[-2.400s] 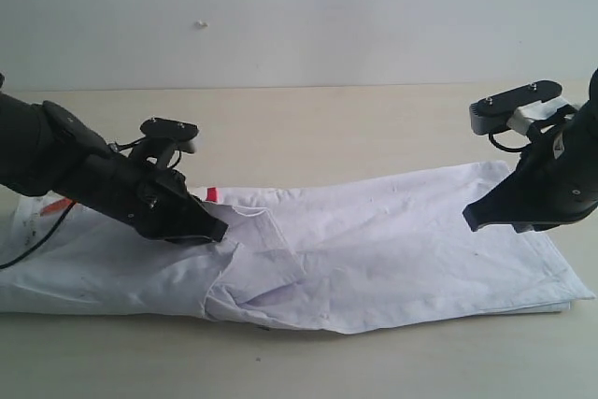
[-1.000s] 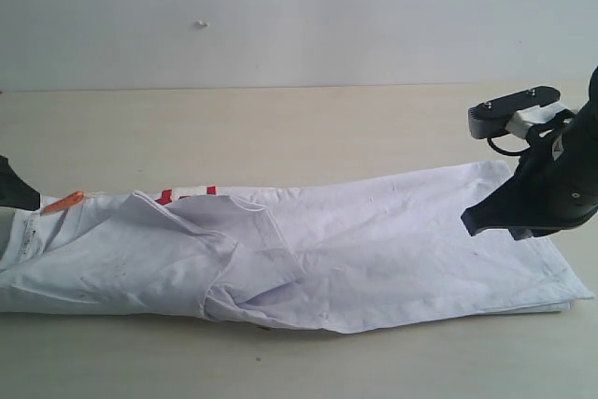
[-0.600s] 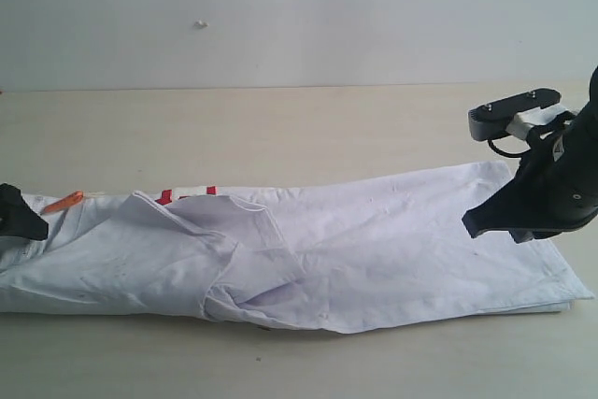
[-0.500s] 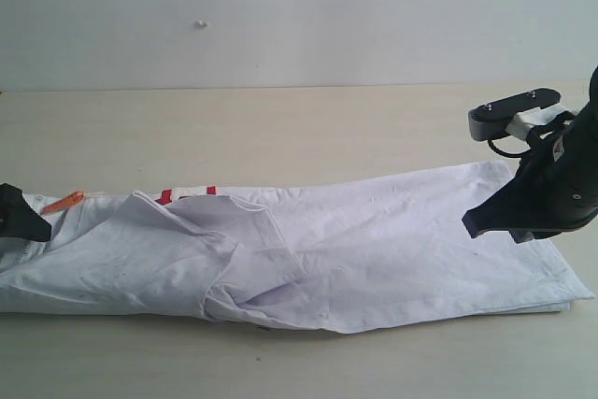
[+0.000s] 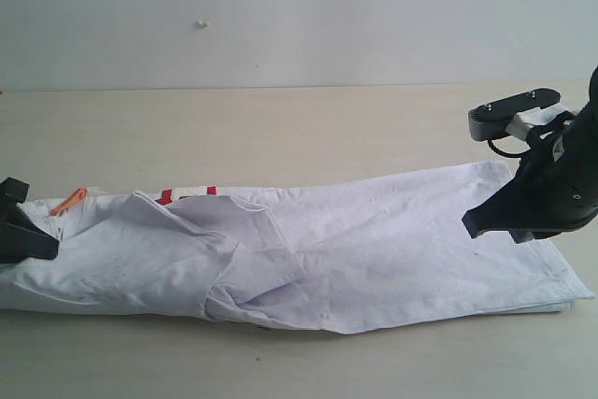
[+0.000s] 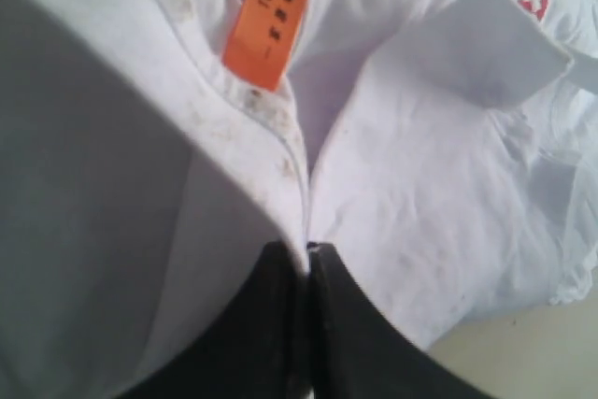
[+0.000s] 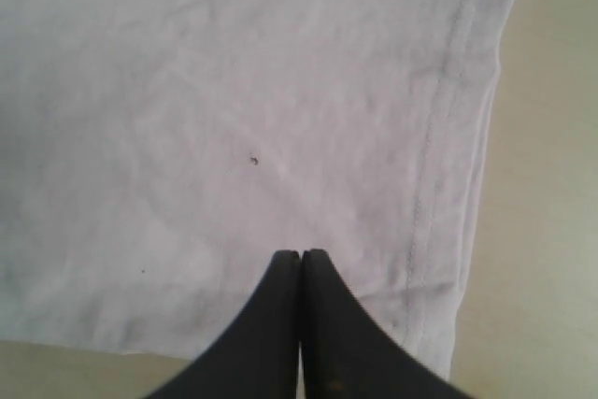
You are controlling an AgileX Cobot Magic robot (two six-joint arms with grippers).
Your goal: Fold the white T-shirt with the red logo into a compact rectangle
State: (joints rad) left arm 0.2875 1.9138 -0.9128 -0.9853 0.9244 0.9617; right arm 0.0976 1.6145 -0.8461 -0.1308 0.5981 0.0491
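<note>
A robotics lab bench, by the look of it: a plain beige table (image 5: 299,128) set against a blank pale wall (image 5: 374,16), with two black robot arms (image 5: 561,189) over it (camera (image 5: 514,111) mounted at each wrist).

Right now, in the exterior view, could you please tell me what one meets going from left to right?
left gripper → orange neck tag → red logo → right gripper; the white T-shirt spans the whole row.

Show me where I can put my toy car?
The table is bare behind the shirt, up to the wall, and thinly in front. The middle is crowded: the shirt, with the left hand and right hand at its ends.
</note>
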